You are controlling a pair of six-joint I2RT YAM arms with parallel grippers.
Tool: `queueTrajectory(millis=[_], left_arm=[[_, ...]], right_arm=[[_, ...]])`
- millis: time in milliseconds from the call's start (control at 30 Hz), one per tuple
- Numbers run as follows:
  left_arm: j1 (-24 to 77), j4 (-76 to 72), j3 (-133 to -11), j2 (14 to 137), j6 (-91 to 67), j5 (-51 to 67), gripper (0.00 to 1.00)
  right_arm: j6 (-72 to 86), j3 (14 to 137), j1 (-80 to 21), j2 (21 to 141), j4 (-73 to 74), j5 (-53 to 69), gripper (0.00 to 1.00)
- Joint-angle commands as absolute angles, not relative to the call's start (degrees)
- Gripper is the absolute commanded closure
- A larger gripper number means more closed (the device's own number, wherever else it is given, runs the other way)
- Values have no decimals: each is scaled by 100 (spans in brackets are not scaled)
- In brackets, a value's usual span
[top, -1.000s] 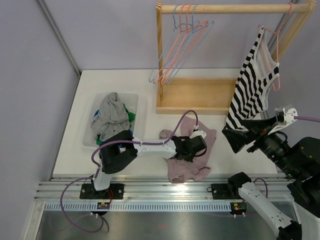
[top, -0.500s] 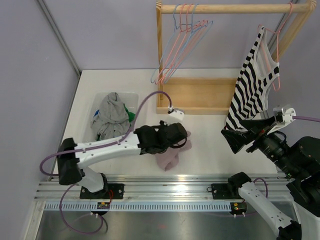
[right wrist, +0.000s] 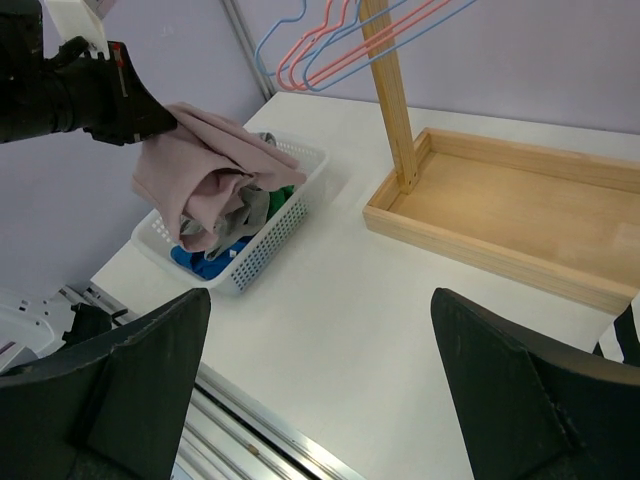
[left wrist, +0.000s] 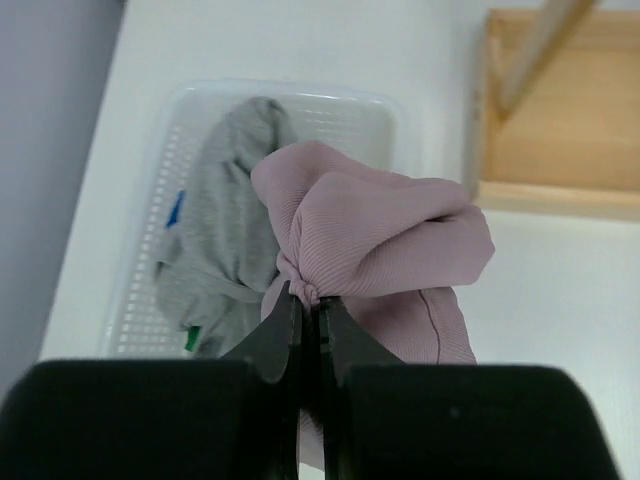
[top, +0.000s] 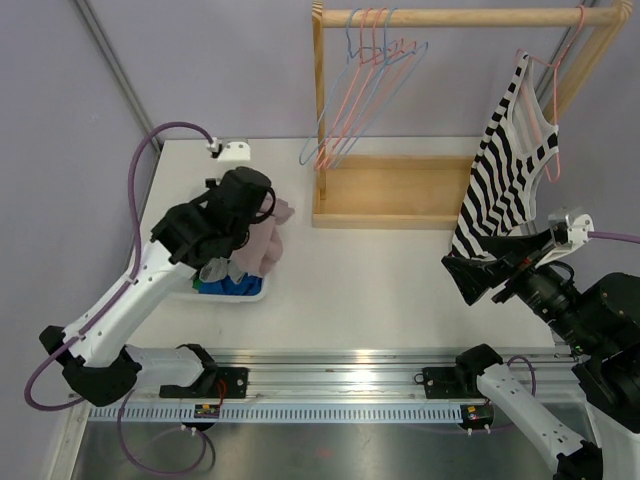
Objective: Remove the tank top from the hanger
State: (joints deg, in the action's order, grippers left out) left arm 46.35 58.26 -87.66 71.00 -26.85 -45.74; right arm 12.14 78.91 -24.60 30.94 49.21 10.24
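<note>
So the striped tank top (top: pixel 505 175) is on its pink hanger (top: pixel 548 110), hooked at the far right end of the wooden rack's top rail (top: pixel 460 17). It's draped down at a slant, with the hem low over the right side of the table (top: pixel 380 280). The right gripper (top: pixel 470 278) sits just below that hem with its jaws spread wide. From above they look really close, but I honestly can't tell if it's touching the fabric. In the right wrist view only a sliver of stripes peeks in at the right edge. Over on the other side, the left gripper (left wrist: pixel 308 300) has its jaws pressed together on a bunched-up fold of a pink garment (left wrist: pixel 380 235). It's holding that in the air above the white basket (left wrist: pixel 135 270) at the left of the table. There's a grey garment (left wrist: pixel 225 220) lying in the basket, with bits of blue and green poking out from under it. A bunch of bare pink and blue hangers (top: pixel 365 80) hang at the left end of the rail, above the rack's wooden base tray (top: pixel 400 190).
</note>
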Motion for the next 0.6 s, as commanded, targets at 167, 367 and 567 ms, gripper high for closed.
queueTrajectory(millis=[167, 367, 567], left_arm=[[2342, 5494, -9220, 7451, -1970, -3447, 100], [1407, 5449, -9589, 8945, -1934, -1970, 100], [1301, 5117, -9222, 10248, -2214, -862, 100]], right_arm=[[1134, 7814, -2470, 3401, 4342, 1265, 0], [1221, 7568, -2478, 3551, 4044, 1441, 0], [1309, 7330, -2470, 3656, 3894, 1556, 0]])
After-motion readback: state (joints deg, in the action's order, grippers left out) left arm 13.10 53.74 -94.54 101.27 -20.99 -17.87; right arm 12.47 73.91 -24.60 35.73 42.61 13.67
